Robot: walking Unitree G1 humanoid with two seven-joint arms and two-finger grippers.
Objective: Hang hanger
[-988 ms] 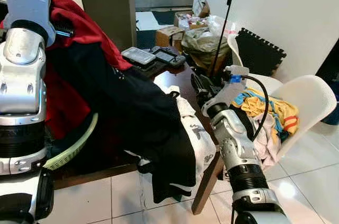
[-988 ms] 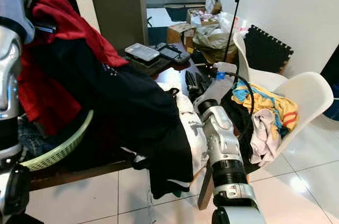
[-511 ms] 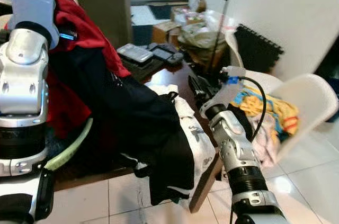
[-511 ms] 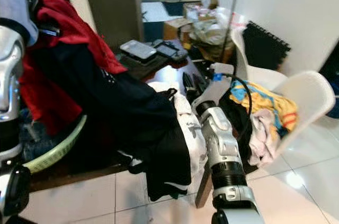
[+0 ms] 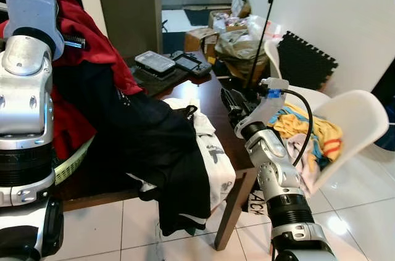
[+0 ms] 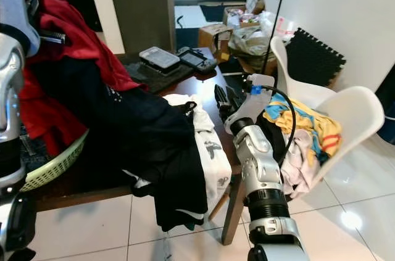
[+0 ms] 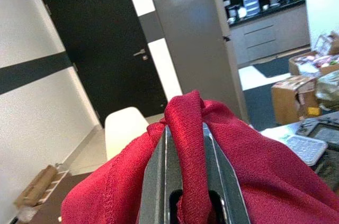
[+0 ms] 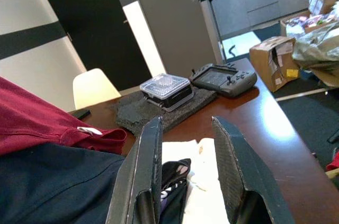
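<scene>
the left gripper (image 7: 183, 144) is pinching a fold of the red garment (image 5: 92, 42) between its closed fingers, holding it raised above the green basket (image 6: 43, 171) at the left end of the dark wooden table (image 5: 213, 103). a dark navy garment (image 5: 154, 137) is draping from under the red one across the table and over its front edge, lying on a white printed garment (image 5: 213, 156); i cannot make out the hanger itself. the right gripper (image 8: 185, 155) is hovering over the table's right side with its fingers apart and empty, pointing toward the black mat (image 8: 159, 110) with the clear box (image 8: 165, 87) and controller (image 8: 225, 78), beside the white chair (image 5: 355, 119) piled with clothes.

even, bright indoor light, sharp frames, glare spots on the glossy floor tiles (image 5: 336, 224)
</scene>
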